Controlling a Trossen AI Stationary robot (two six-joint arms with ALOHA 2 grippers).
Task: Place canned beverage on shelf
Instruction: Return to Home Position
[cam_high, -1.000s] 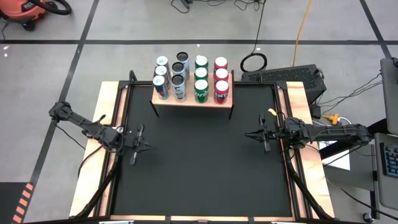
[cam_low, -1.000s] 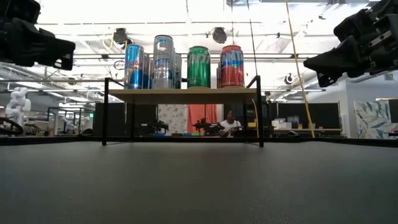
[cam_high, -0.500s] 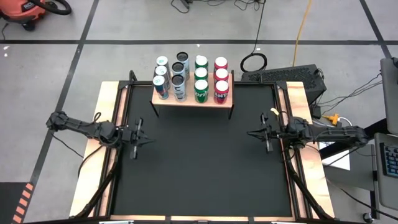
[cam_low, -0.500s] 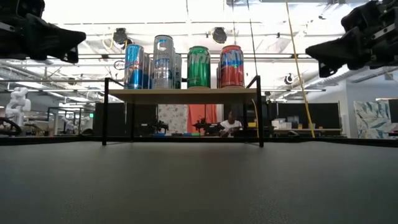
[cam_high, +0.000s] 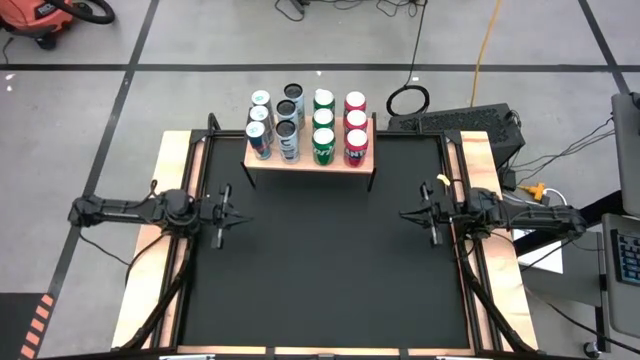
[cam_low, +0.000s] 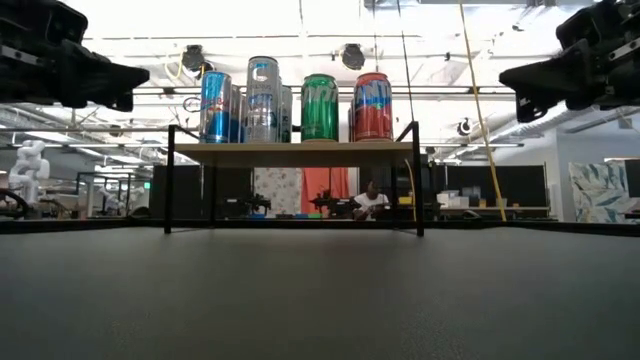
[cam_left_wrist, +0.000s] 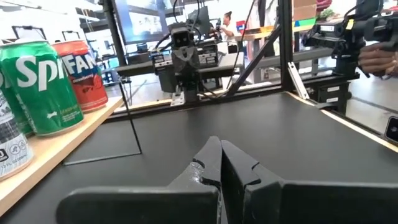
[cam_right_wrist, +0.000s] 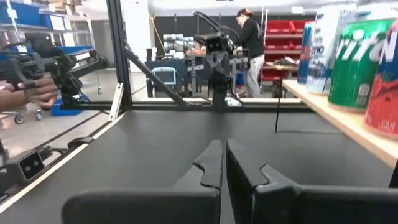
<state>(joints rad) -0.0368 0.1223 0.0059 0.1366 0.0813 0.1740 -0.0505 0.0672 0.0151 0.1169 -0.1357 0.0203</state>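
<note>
Found the left gripper (cam_high: 222, 212) and the right gripper (cam_high: 432, 214) stretched out level above opposite sides of the black table (cam_high: 320, 285), pointing at each other, both pairs of jaws closed and empty. Saw the shelf (cam_high: 300, 166) well apart from either pair of jaws, back between them at the table's far edge: a pale wood board on thin black legs, carrying four rows of cans (cam_high: 323, 133), blue, silver, green and red. Noted a grey floor around the table and a person (cam_right_wrist: 250, 34) standing in the workshop beyond.
</note>
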